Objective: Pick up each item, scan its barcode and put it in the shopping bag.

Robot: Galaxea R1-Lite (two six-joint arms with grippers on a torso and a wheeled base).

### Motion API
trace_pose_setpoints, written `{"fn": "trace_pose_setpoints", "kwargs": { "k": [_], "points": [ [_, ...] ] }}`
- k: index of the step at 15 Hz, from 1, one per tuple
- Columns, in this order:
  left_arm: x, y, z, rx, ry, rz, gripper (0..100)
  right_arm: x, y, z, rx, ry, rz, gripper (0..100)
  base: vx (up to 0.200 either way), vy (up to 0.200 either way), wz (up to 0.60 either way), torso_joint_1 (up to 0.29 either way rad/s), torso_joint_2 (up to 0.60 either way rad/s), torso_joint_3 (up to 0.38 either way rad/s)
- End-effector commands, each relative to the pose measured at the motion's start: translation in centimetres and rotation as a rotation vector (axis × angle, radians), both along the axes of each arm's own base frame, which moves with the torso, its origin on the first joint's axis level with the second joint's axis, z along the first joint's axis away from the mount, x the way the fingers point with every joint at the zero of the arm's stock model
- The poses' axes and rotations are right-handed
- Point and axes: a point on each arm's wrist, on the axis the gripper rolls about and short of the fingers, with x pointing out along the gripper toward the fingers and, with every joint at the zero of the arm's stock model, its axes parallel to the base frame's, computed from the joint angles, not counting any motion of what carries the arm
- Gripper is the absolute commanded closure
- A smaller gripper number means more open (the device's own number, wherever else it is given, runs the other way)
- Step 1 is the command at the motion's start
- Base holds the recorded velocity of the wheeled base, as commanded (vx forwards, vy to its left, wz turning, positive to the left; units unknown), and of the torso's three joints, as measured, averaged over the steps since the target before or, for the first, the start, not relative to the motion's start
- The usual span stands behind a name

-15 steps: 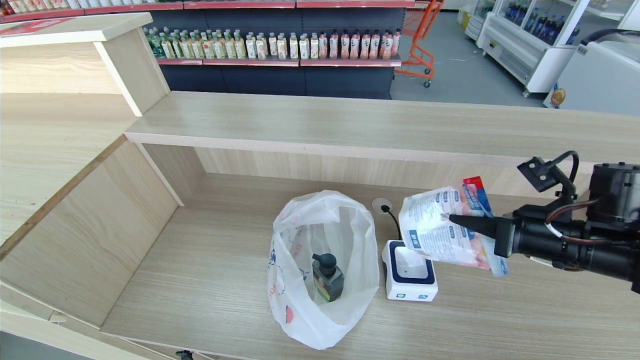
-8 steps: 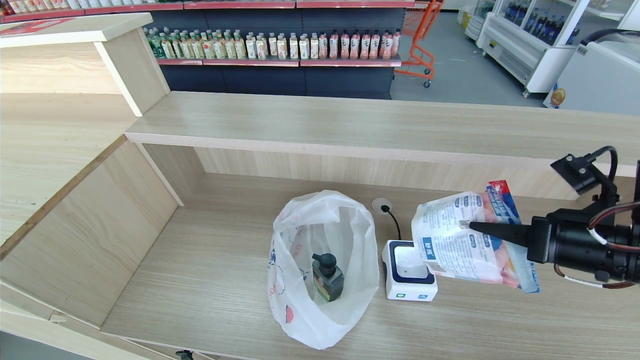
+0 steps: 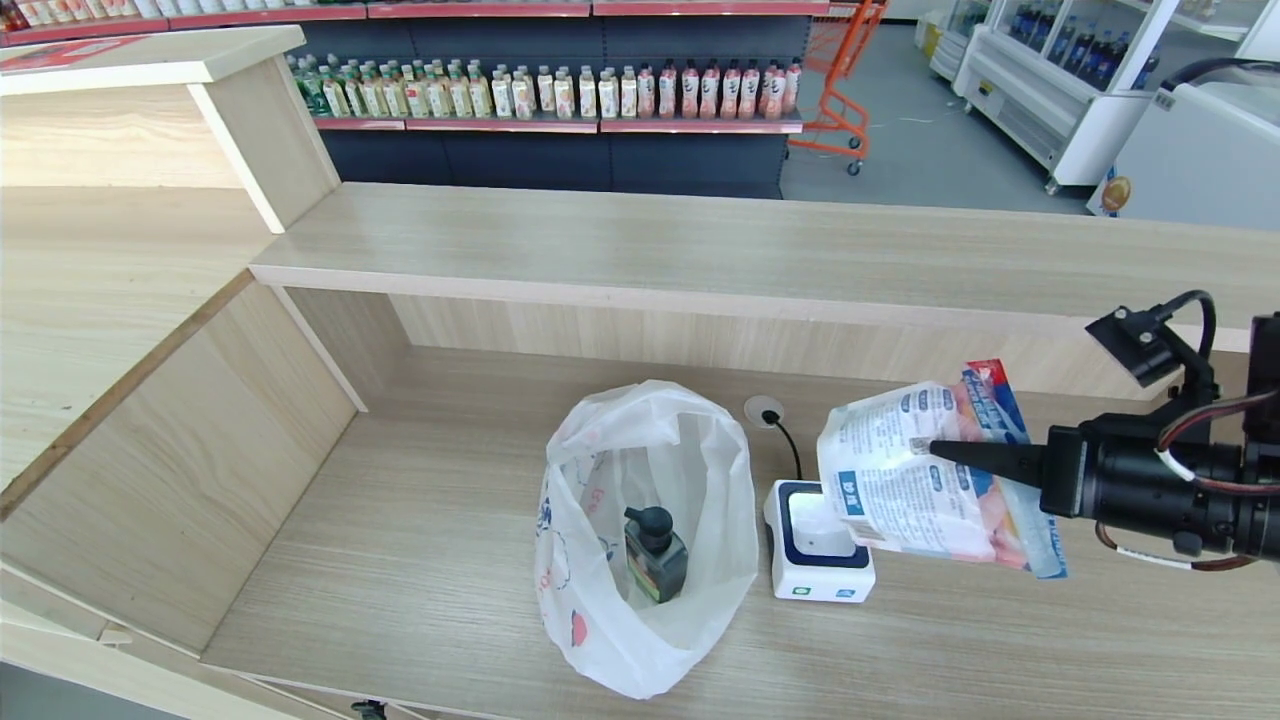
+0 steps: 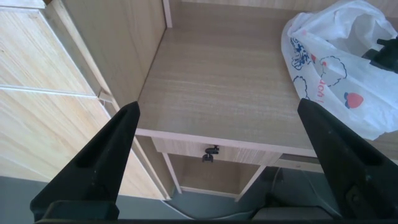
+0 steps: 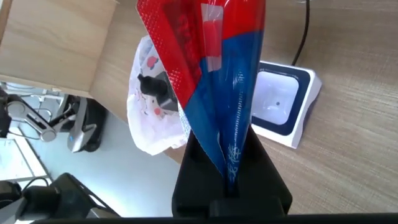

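**Packet hangs by the scanner, shopping bag waiting beyond it**

The right fingers [image 3: 985, 460] are clamped on a printed packet [image 3: 905, 490], holding it clear of the tabletop [image 3: 400, 560]. In the head view the packet's free end overlaps the right edge of the white scanner [image 3: 820, 580]. Its long axis runs from the fingers leftward toward the scanner, with the white printed face turned toward the head camera. Whether a barcode faces the scanner's window cannot be told. The open shopping bag [image 3: 600, 620] stands just beside the scanner on its left, with a dark pump bottle [image 3: 655, 550] inside. From the right arm, the bag therefore lies straight on past the scanner, and that arm looks best placed to carry the packet across. The left fingers [image 4: 106, 162] are spread wide and empty near the tabletop's front edge, apart from the bag.
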Motion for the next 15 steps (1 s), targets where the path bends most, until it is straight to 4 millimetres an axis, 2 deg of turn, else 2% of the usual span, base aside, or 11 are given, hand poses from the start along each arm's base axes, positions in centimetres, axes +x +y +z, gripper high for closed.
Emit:
{"fn": "trace_pose_setpoints", "kwargs": {
  "k": [1,3,5,7,9,11,15],
  "points": [
    [0.0,0.0,0.0,0.001,0.000,0.000,0,0.5,0.4,-0.8,-0.006,0.035,0.014,100,0.000,0.000,0.00,0.000,0.00,0.000],
    [0.0,0.0,0.0,0.001,0.000,0.000,0,1.0,1.2,-1.5,-0.014,0.060,0.046,100,0.000,0.000,0.00,0.000,0.00,0.000],
    [0.0,0.0,0.0,-0.001,0.000,0.000,0,3.1,3.5,-2.8,-0.049,0.062,0.126,100,0.000,0.000,0.00,0.000,0.00,0.000],
    [0.0,0.0,0.0,-0.001,0.000,0.000,0,5.9,4.8,-4.6,-0.107,0.024,0.170,100,0.000,0.000,0.00,0.000,0.00,0.000],
    [0.0,0.0,0.0,-0.001,0.000,0.000,0,7.8,6.5,-5.6,-0.117,0.031,0.206,100,0.000,0.000,0.00,0.000,0.00,0.000],
    [0.0,0.0,0.0,0.001,0.000,0.000,0,9.6,8.8,-6.3,-0.121,0.021,0.254,100,0.000,0.000,0.00,0.000,0.00,0.000],
    [0.0,0.0,0.0,0.001,0.000,0.000,0,11.9,12.5,-6.9,-0.132,-0.028,0.327,100,0.000,0.000,0.00,0.000,0.00,0.000]
  ]
}}
